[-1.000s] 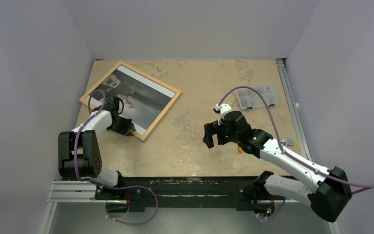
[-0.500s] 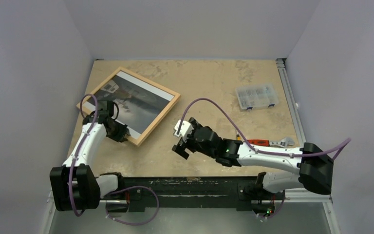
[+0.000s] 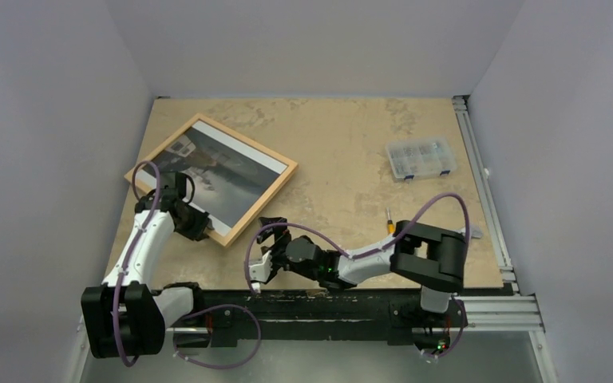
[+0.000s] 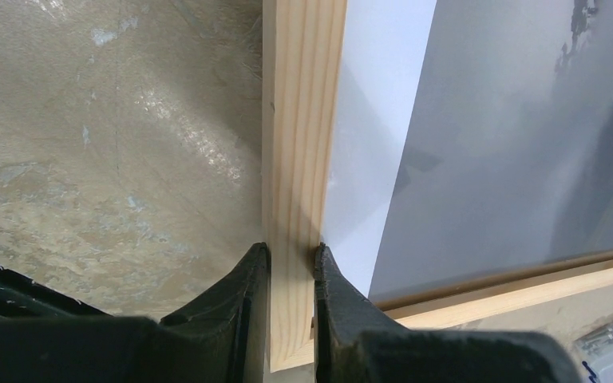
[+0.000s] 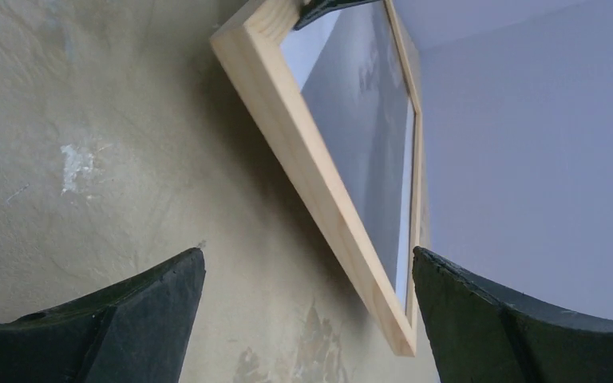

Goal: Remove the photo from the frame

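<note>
tan table (image 3: 351,159), grey walls | photo (image 3: 223,167) sits in frame (image 3: 258,204), far-left of table | left gripper (image 3: 199,226) pinches frame's near rail | right gripper (image 3: 267,247) spread wide, empty, just beside frame | step: bracing frame; next: right gripper must reach frame's back | change: right arm swung over from mid-table

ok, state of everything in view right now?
left gripper: shut on a rail of the frame
right gripper: open, empty, low over the table
frame: clamped near a corner, photo inside
photo: in the frame, print side up
clear box: flat on the table, lid unclear
</note>
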`<state>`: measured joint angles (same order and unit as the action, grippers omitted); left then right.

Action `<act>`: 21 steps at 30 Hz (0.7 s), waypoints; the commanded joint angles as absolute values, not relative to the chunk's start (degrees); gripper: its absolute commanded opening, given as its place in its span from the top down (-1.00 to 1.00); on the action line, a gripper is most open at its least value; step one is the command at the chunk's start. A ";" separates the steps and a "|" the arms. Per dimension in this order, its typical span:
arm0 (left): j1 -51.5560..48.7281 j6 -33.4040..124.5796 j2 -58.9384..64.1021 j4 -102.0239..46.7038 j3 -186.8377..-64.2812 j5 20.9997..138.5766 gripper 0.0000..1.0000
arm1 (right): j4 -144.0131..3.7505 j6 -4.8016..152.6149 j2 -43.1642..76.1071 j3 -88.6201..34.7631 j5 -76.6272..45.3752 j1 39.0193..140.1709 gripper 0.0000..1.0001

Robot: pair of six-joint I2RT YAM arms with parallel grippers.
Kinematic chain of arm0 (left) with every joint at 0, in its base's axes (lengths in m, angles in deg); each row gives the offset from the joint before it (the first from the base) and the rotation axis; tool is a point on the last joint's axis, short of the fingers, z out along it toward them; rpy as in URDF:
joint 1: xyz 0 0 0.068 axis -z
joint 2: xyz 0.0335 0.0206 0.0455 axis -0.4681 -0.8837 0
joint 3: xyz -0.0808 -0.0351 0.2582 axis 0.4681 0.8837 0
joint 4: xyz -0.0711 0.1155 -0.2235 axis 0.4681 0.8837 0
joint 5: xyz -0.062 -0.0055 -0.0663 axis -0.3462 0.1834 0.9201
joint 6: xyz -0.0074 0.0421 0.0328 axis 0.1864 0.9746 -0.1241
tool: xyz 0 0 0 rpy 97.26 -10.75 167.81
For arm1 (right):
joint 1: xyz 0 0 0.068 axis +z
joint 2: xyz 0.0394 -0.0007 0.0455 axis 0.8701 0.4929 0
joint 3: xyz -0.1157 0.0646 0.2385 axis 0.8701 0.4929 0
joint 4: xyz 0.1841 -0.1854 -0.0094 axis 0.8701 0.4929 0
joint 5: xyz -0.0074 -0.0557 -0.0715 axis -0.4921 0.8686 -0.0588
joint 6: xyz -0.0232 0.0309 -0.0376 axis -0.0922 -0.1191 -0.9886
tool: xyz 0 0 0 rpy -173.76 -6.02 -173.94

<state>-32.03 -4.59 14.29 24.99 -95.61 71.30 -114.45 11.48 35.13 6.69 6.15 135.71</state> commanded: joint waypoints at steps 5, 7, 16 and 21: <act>-32.28 -2.90 17.26 23.15 -95.48 74.18 1.00 | -128.23 -1.41 46.18 -0.50 4.58 135.70 -0.97; -32.26 -2.72 17.39 23.19 -95.41 74.38 1.00 | -130.22 -2.73 48.40 -1.87 5.11 135.75 -0.97; -32.28 -2.38 16.91 22.95 -95.15 75.43 1.00 | -132.22 -7.36 57.80 -8.78 4.85 135.62 -0.96; -32.30 -2.09 16.99 23.04 -94.83 75.35 1.00 | -133.40 -7.48 60.17 -10.63 4.80 135.46 -0.78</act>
<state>-32.03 -3.52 15.66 25.42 -94.73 72.76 -129.05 -6.42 59.72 -8.09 5.38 135.71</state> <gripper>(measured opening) 0.184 0.933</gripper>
